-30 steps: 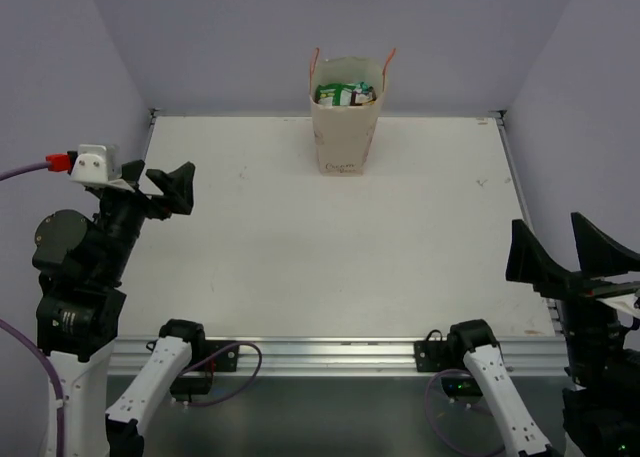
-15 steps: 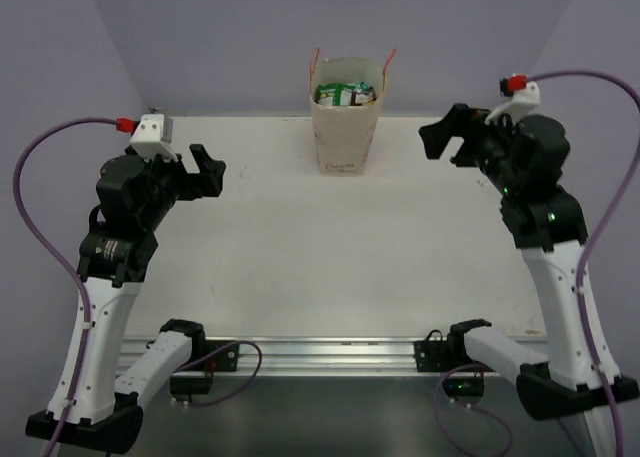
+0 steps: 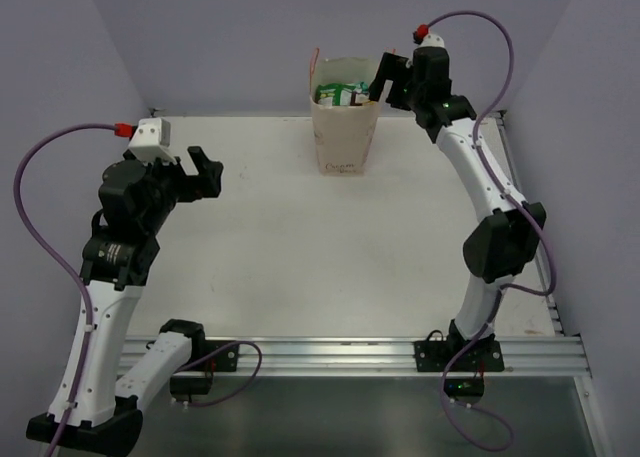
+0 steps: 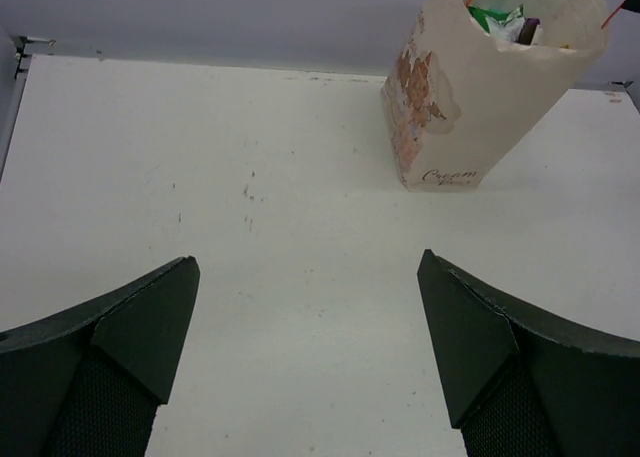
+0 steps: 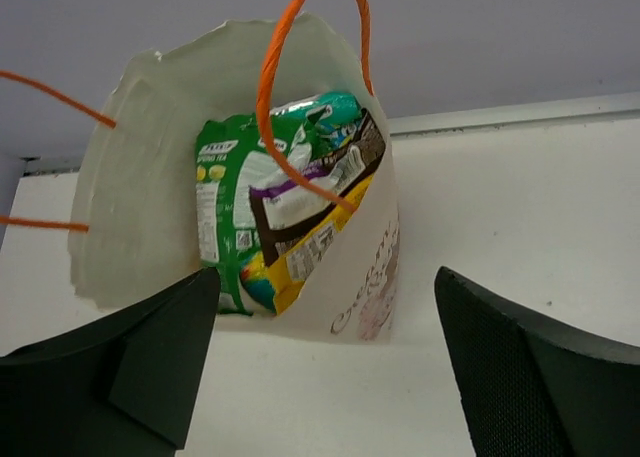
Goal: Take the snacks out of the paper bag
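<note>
The tall beige paper bag [image 3: 345, 132] stands upright at the far middle of the table, with orange string handles [image 5: 300, 77]. The snacks [image 3: 345, 94] sit inside it: a green-white pouch [image 5: 215, 192], a teal pouch, and brown and yellow packets [image 5: 300, 242]. The bag also shows in the left wrist view [image 4: 470, 107], with snack tops [image 4: 497, 19] at its mouth. My right gripper [image 3: 385, 77] is open and empty, high beside the bag's right rim and looking down into it [image 5: 325, 287]. My left gripper [image 3: 207, 170] is open and empty over the table's left part [image 4: 308, 277], well away from the bag.
The white table [image 3: 300, 247] is walled by lilac panels at the back and sides. A metal rail [image 3: 320, 352] with the arm bases runs along the near edge. Purple cables loop off both wrists.
Both arms came down and inward from the sides. In the last half second my right gripper swung left and farther back to the bag's right rim. My left gripper has barely moved.
</note>
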Tool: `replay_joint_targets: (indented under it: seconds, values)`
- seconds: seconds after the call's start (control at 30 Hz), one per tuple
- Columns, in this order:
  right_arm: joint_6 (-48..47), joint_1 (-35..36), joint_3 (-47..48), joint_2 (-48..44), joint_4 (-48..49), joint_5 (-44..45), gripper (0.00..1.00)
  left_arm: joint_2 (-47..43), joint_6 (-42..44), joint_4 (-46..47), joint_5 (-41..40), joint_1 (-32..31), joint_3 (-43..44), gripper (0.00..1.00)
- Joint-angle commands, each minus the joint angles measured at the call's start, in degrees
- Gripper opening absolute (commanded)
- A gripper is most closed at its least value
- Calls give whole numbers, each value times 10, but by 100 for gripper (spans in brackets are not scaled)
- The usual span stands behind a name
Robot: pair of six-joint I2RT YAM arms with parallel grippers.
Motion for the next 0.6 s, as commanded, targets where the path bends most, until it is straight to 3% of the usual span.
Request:
replay_joint_targets:
  seconds: [0.0,0.23,0.33,0.37,0.43,0.47,0.57]
  values:
    - [5,13,65,48,69,71,90,-2,-1,26,-9,-3,-13,100]
    - [25,20,153,166,76,125,73,2,-1,26,-1,-3,-28,100]
    - [21,21,161,172,79,140,58,-2,-1,24,0,-3,-30,100]
    - [21,20,160,168,77,143,47,-3,-1,24,0,-3,-30,100]
    - [15,21,146,155,73,147,36,-5,-1,23,2,-3,-30,100]
    - [13,21,136,146,73,152,25,-7,-1,23,1,-3,-31,100]
    - [7,22,109,110,58,153,8,-6,-1,21,2,-3,-26,100]
